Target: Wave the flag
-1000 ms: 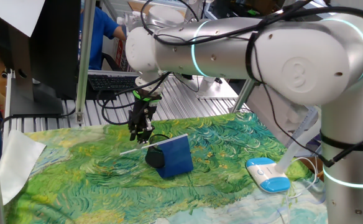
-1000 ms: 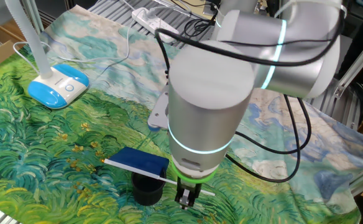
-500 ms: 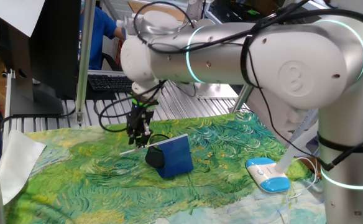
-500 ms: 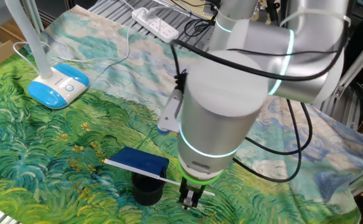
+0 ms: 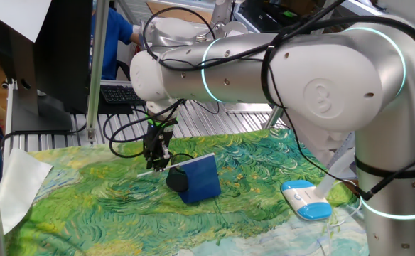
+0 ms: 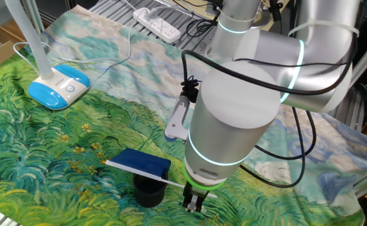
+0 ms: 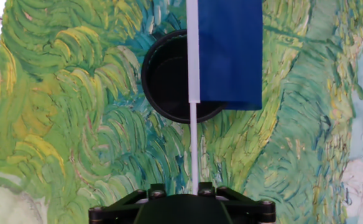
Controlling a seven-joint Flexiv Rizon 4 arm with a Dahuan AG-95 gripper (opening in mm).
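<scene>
My arm's big joints have swung leftward in one of the fixed frames. The end effector (image 5: pixel 155 161) has slid slightly left and lower, toward the stick of the flag (image 5: pixel 200 178).

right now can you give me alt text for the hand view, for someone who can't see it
A small blue flag on a thin white stick runs straight up from the gripper at the bottom edge, lying across the mouth of a black cup. Beneath is a green and yellow painted tablecloth.
</scene>
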